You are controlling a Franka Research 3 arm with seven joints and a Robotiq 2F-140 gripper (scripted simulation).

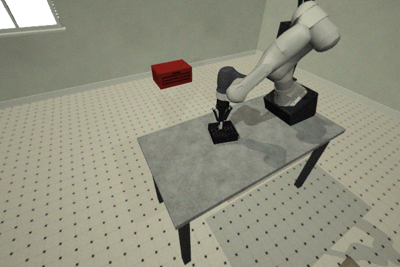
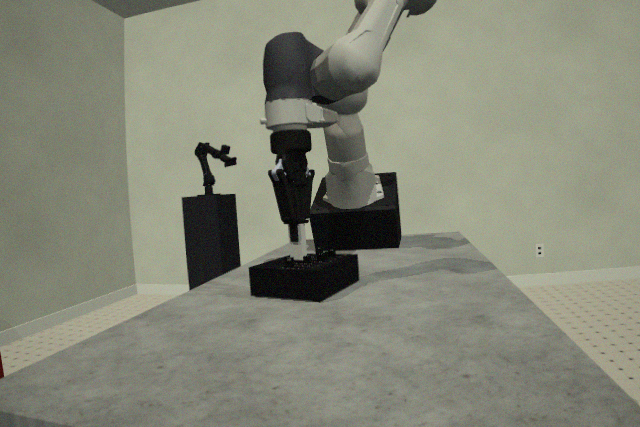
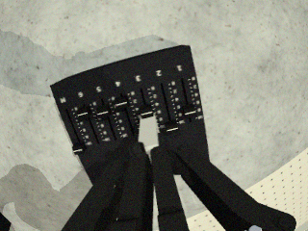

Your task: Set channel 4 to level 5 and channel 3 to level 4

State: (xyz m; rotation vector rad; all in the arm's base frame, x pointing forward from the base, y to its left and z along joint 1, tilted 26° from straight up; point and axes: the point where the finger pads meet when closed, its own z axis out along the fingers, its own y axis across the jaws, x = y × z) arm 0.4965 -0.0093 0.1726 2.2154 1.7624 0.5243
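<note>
The black lighting desk [image 1: 225,139] [image 2: 286,283] [image 3: 168,59] stands flat on the table. My gripper [image 1: 220,125] [image 2: 297,250] [image 3: 150,126] is shut and empty, its pale fingertips low over the desk, right at the channel 3 cap [image 3: 146,115]; whether they touch is unclear. That cap stands around mid-slot. The channel 4 cap [image 3: 121,103] stands nearer the labelled end. The caps of channel 5 [image 3: 102,113], channel 6 [image 3: 83,115] and channel 1 [image 3: 191,113] show too. The channel 2 cap [image 3: 171,129] and M cap [image 3: 77,150] stand nearer the gripper side. Scale numbers are too small to read.
The grey table [image 1: 200,167] [image 2: 361,355] carries the desk and the arm's black base block [image 1: 292,110] [image 2: 356,228]. A red tool chest [image 1: 172,73] is on the floor beyond the table. A small black arm stands on a dark pedestal [image 2: 210,238] behind.
</note>
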